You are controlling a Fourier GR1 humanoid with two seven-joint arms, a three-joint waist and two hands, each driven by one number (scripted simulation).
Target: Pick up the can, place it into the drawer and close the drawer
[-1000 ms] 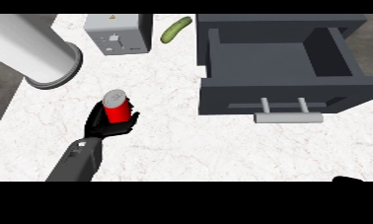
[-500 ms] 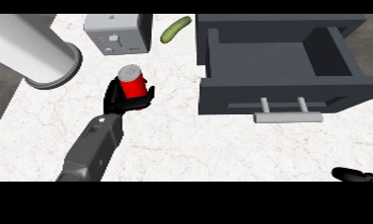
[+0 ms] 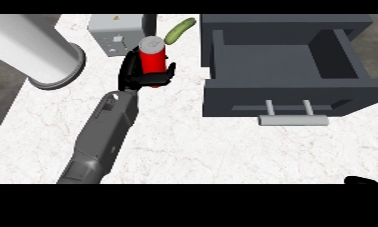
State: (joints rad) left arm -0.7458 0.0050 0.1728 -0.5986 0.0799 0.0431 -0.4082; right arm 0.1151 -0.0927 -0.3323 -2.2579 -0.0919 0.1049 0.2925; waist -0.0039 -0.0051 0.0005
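Note:
A red can (image 3: pixel 153 57) with a silver top stands upright in my left hand (image 3: pixel 142 76), whose black fingers curl round its lower half. The hand holds it above the white marble counter, left of the dark grey drawer (image 3: pixel 283 74). The drawer is pulled open, its inside empty, with a light grey handle (image 3: pixel 291 118) at its front. Only a black sliver of my right hand (image 3: pixel 360 180) shows at the lower right edge.
A grey toaster-like box (image 3: pixel 114 34) sits at the back, just behind the can. A green cucumber (image 3: pixel 179 30) lies beside it. A large white cylinder (image 3: pixel 40 51) fills the upper left. Bare marble counter (image 3: pixel 221 151) spreads in front.
My left arm has carried the can up and away from me, then rightward toward the drawer. The right hand has stayed just in view at the lower right.

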